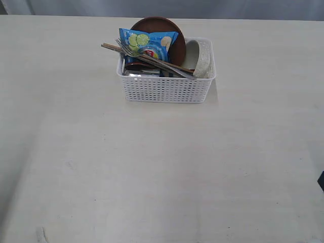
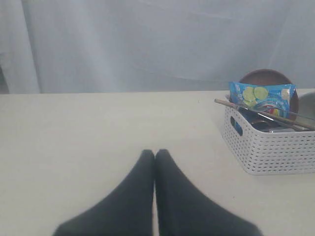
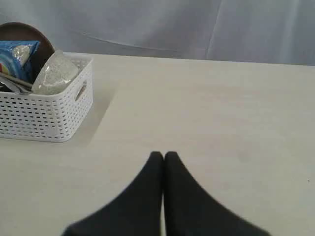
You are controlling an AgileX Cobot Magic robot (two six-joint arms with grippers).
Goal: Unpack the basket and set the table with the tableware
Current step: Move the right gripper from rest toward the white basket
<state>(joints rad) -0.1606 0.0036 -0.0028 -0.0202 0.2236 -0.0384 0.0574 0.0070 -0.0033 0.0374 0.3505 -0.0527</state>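
Observation:
The white perforated basket [image 1: 167, 88] stands on the pale table [image 1: 152, 167] toward the back centre. Inside it a brown plate [image 1: 172, 30] stands on edge at the back, an off-white bowl [image 1: 200, 55] leans at the right end, and a fork [image 1: 126, 48] and chopsticks [image 1: 114, 48] stick out over the left rim. The basket [image 2: 275, 145] also shows in the left wrist view, and again as the basket [image 3: 44, 113] in the right wrist view. My left gripper [image 2: 154, 153] is shut and empty above bare table, far from the basket. My right gripper [image 3: 163, 155] is shut and empty too.
A blue chip bag [image 1: 149, 43] stands upright in the basket in front of the plate. A grey curtain [image 2: 147, 44] hangs behind the table's far edge. A dark bit of the right arm [image 1: 321, 181] peeks in at the exterior view's right edge.

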